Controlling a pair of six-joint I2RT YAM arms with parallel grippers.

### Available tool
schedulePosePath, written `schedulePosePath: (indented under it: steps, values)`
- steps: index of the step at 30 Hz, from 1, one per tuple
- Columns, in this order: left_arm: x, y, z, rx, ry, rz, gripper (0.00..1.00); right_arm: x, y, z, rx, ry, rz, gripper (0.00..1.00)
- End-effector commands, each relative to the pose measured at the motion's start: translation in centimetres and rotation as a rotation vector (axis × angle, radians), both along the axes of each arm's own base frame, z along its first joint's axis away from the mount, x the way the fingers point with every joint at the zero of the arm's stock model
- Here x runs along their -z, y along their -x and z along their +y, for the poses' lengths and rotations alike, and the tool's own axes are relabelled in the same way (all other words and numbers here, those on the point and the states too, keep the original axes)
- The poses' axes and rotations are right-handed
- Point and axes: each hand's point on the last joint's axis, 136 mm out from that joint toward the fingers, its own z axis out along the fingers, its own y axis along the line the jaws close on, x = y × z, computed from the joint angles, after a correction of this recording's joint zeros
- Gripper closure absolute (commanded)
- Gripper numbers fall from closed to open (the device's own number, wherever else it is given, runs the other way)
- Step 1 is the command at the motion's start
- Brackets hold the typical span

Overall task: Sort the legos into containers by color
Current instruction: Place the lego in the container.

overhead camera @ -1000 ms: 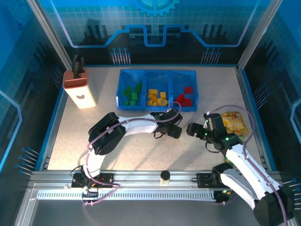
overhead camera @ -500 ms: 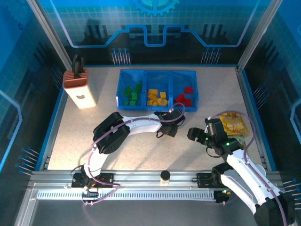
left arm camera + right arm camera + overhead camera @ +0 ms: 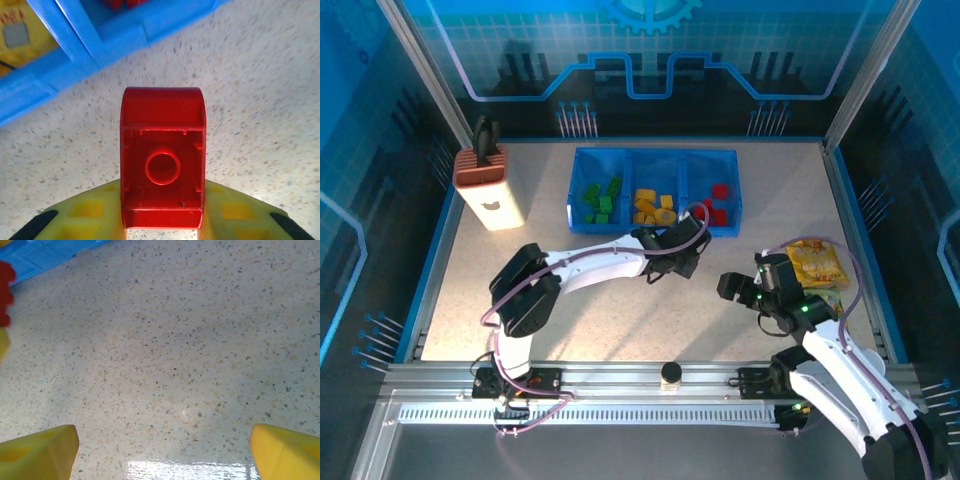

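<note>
The left claw (image 3: 686,236) hangs just in front of the blue tray (image 3: 655,153), off the near wall of its right-hand compartment, and it is clenched on a red brick (image 3: 162,160). In the left wrist view the brick sits squeezed between the two yellow fingers (image 3: 235,215). Its hollow underside, with one round tube in the middle, is turned toward the lens. The speckled table (image 3: 260,100) lies under it, and the tray's near wall runs across the top left of that view, a little way beyond the brick.

Inside the tray the sorting looks tidy. Green bricks (image 3: 600,200) are in the left compartment, yellow-orange bricks (image 3: 653,208) in the middle one, and red bricks (image 3: 715,205) in the right one.

The right claw (image 3: 732,285) sits well in front of the tray, out past its right corner. It is released, its yellow fingers (image 3: 40,452) spread wide over the table.

A yellow snack bag (image 3: 817,265) lies in front of the tray and off to its right, just past the right claw. A white and brown knife block (image 3: 490,190) stands to the left of the tray, near it but apart.
</note>
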Motion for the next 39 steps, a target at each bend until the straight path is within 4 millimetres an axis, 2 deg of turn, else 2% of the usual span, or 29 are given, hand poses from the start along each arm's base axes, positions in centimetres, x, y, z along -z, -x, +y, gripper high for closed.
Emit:
schedulePosePath:
  steps: [1,15,25,30,34,38,39]
  values:
    - [-4.4,-0.5,0.0,0.028,0.023,-0.087,0.72,0.5,0.9,0.0,-0.008,0.002,0.018,0.10]
    - [-15.5,0.2,1.5,0.046,0.178,-0.270,0.72,0.1,1.0,0.4,-0.020,-0.018,0.007,0.10]
    - [-21.4,1.1,3.0,0.067,0.274,-0.390,0.73,0.2,1.5,1.2,-0.053,-0.041,0.003,0.10]
    - [-23.4,1.6,3.9,0.062,0.314,-0.439,0.73,0.7,1.8,1.6,-0.068,-0.050,0.003,0.10]
    - [-24.3,1.5,4.6,0.049,0.319,-0.475,0.73,0.7,2.0,1.8,-0.081,-0.052,-0.006,0.09]
    - [-24.5,1.5,4.2,0.084,0.372,-0.483,0.73,-0.5,2.0,3.2,-0.162,-0.092,-0.075,0.08]
    - [-24.5,1.3,4.0,0.091,0.386,-0.485,0.73,-0.9,2.0,3.8,-0.184,-0.110,-0.104,0.02]
